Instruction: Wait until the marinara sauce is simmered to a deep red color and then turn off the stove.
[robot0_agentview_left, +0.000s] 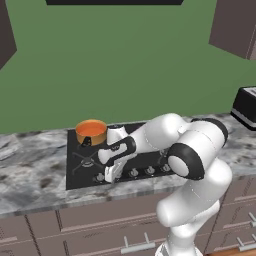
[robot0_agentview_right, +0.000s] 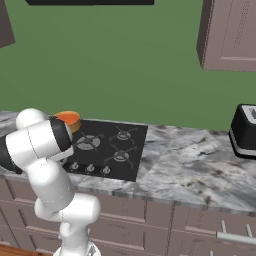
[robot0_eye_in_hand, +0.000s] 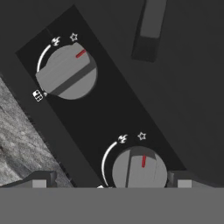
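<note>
You are looking at a kitchen with a green wall (robot0_agentview_left: 125, 60) behind a long grey marbled desk (robot0_agentview_left: 30, 175) that sits on brown drawers (robot0_agentview_right: 200, 225). Brown cupboards (robot0_agentview_right: 230, 35) hang up at the right. A black toaster (robot0_agentview_right: 245, 131) stands on the desk, well apart from the stove and to its right.

Set into the desk is the stove (robot0_agentview_right: 131, 150), a flat black cooktop with dark grated burners and a row of small silver knobs along its front edge. At its back left corner stands an orange pot (robot0_agentview_left: 92, 135), and inside it you can see the sauce (robot0_agentview_left: 91, 130), a smooth orange-red surface.

The white arm reaches down over the front left of the stove. The gripper (robot0_agentview_left: 109, 175) hangs just above the knob row, near the leftmost knobs, its jaws released and spread wide, holding nothing.

From the hand camera, you see the lower knob (robot0_eye_in_hand: 139, 169) between the two fingertips (robot0_eye_in_hand: 39, 180), untouched. A second knob (robot0_eye_in_hand: 66, 72) lies further along the black strip. Each carries a red mark.
</note>
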